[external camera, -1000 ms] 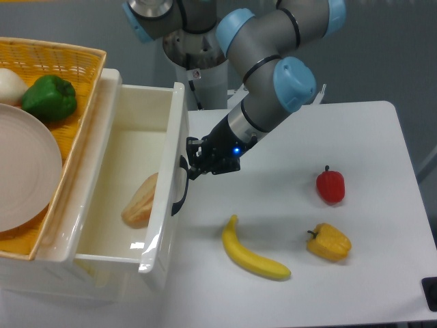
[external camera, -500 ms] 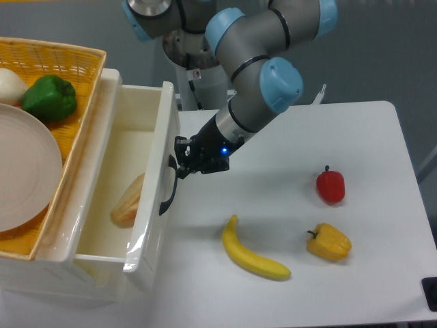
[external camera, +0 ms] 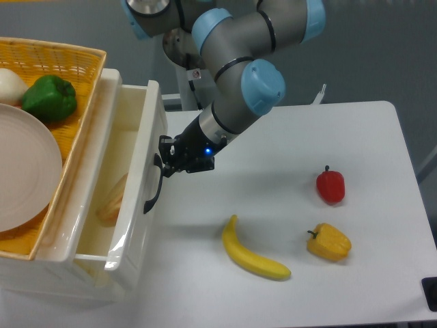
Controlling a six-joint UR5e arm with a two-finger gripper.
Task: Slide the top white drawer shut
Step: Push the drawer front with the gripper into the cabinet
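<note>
White tabletop (external camera: 287,157) fills right and centre of frame, grey wall behind, arm base at top centre.

Fixed cam, single view:
- top white drawer (external camera: 136,198) sits left of centre, still partly pulled out. Front panel tilted in view, dark curved handle (external camera: 154,188) on its face.
- Inside the drawer: tan bread-like item (external camera: 111,199), mostly hidden by the front panel.
- gripper (external camera: 164,162) is against the drawer front at the upper end of the handle. Fingers dark on dark handle; can't tell if they're spread or pinched. Blue LED lit on the wrist.
- yellow wicker basket (external camera: 82,75) in upper left, above the drawer, holding a green pepper (external camera: 49,98), a white round item (external camera: 10,85) and a pale plate (external camera: 27,171).
- On the table: banana (external camera: 251,251) lower centre, red pepper (external camera: 330,184) right of centre, yellow pepper (external camera: 328,242) below it. All three well apart from the drawer and arm.
- Dark object (external camera: 431,292) clipped at the lower right edge, can't identify.
</note>
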